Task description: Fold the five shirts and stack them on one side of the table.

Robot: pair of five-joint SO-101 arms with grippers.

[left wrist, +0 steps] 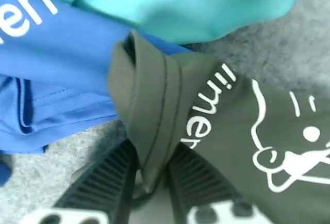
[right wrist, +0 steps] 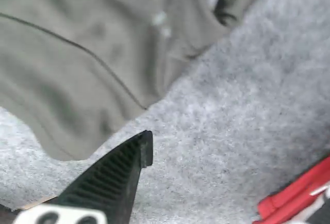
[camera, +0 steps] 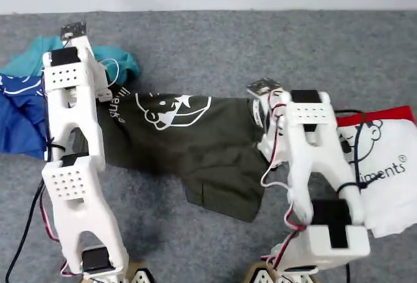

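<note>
A dark olive shirt (camera: 189, 139) with a white print lies spread across the middle of the grey table. My left gripper (camera: 101, 97) is at its left end, shut on a folded hem of the olive shirt (left wrist: 149, 110), which is pinched between the two black fingers (left wrist: 111, 177). My right gripper (camera: 264, 120) hovers at the shirt's right edge. In the right wrist view one ribbed finger (right wrist: 121, 170) stands over bare felt beside the olive cloth (right wrist: 77, 53), gripping nothing, and the jaws look open.
A blue shirt (camera: 19, 113) and a teal shirt (camera: 120, 61) lie bunched at the far left, touching the olive one. A white shirt (camera: 384, 172) rests on a red one (camera: 371, 117) at the right edge. Grey felt (camera: 215, 42) lies open behind.
</note>
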